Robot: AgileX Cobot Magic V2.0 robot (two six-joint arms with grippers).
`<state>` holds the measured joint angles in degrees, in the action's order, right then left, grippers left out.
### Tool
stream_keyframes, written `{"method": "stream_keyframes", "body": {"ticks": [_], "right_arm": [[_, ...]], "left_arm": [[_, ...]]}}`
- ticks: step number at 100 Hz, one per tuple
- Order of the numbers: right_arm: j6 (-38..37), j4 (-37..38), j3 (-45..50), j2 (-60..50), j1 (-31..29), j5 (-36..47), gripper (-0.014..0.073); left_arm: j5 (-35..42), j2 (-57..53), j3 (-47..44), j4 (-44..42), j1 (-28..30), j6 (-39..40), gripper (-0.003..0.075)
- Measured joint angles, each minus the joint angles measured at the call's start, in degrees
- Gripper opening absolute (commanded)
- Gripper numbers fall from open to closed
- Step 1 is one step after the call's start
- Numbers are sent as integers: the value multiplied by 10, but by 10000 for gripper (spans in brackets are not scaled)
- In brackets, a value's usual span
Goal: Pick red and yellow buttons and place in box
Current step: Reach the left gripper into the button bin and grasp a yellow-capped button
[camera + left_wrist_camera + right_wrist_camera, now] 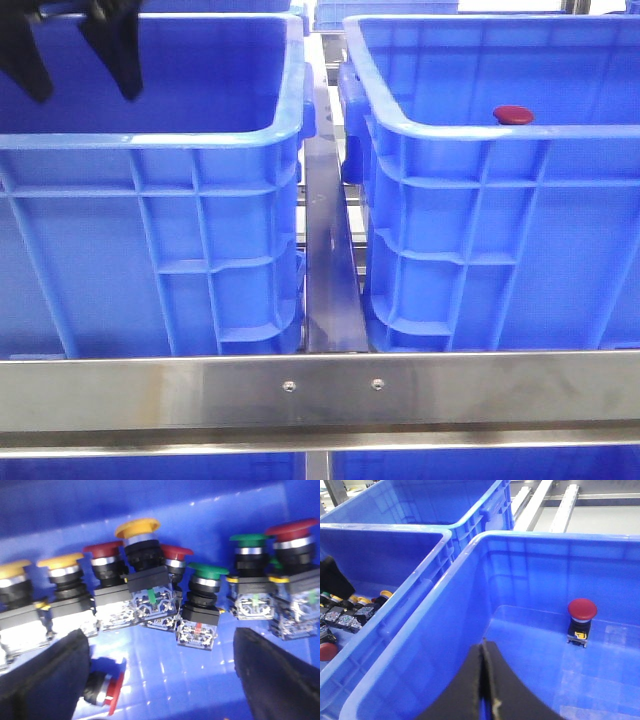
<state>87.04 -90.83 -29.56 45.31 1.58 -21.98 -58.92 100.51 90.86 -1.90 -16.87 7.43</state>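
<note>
Dark red domed push-button [582, 611] on black body, upright on floor of right-hand deep blue ribbed plastic crate [470, 130], near far wall; cap visible above rim in front view [513, 114]. Left-hand blue plastic crate [150, 140] holding row of red, green and orange-yellow capped buttons, one yellow [137, 528] raised amid row. Left claw [160, 675] spread wide, hovering over that row, gripping nothing. Right claw [483, 690] pressed together, empty, above right-hand crate. Steel rail [320, 385] across front.
</note>
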Motion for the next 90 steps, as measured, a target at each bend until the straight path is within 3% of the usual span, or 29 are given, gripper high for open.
{"method": "stream_keyframes", "body": {"ticks": [90], "right_arm": [[0,0,0,0,0,0,-62]], "left_arm": [[76,101,0,0,2,14,554]]}}
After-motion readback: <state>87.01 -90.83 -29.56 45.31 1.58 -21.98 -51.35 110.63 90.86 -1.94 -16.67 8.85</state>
